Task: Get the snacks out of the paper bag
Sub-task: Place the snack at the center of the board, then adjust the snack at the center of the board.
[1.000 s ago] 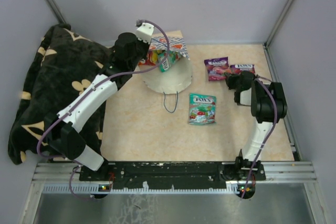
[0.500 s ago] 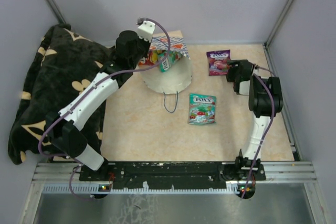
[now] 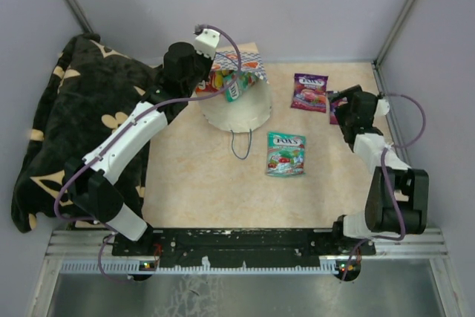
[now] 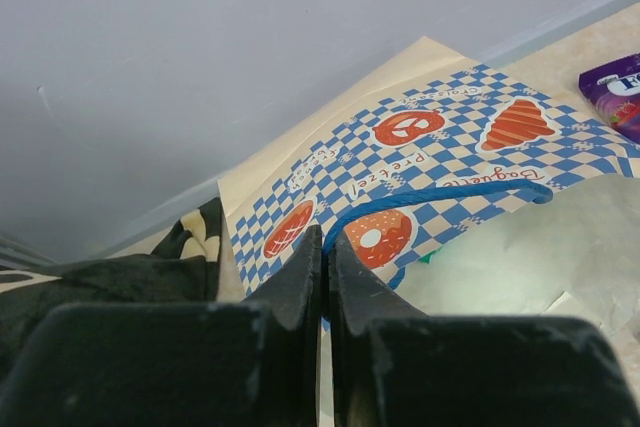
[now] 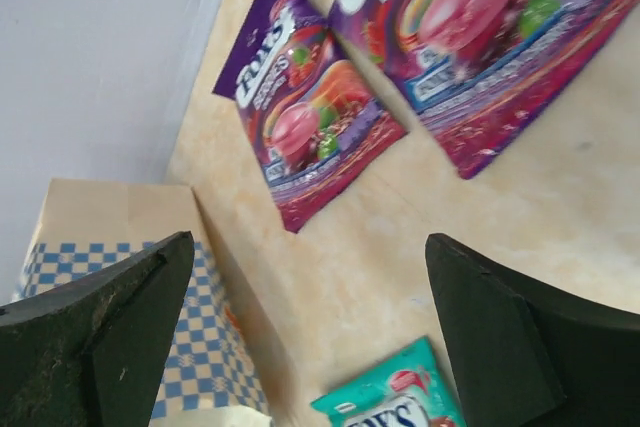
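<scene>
Leftmost, a black blanket (image 3: 67, 124) with pale flower shapes lies bunched along the edge of the table (image 3: 200, 176). The left arm (image 3: 122, 142) reaches past its corner toward the back.

The left gripper (image 4: 322, 239) has its fingers pressed together. A blue string handle (image 4: 440, 194) of the paper bag (image 3: 239, 109) runs down into the seam between them, so the pincer is clamped on that handle. Just behind the fingers, the wrist view shows the bag's blue-and-white checkered band with orange-red pretzel and pastry motifs.

From above, the bag sits at the back of the table, left of centre. Its cream side spreads toward the arms and its checkered edge is raised under the left gripper. An orange-red packet (image 3: 210, 81) and a green packet (image 3: 233, 88) show at the bag's mouth, beside that band. The other handle (image 3: 239, 145) lies as a loop on the table on the bag's near side.

Right of that loop, a teal packet (image 3: 286, 154) lies flat and face up, apart from the bag. Farther right and back, a purple packet (image 3: 309, 92) lies flat on the table. A second purple packet (image 5: 480, 37) lies alongside it, so close that it cannot be told whether they touch. From above it is mostly hidden by the right gripper (image 5: 308, 242), which hangs over the table with its fingers spread wide apart, holding nothing.
</scene>
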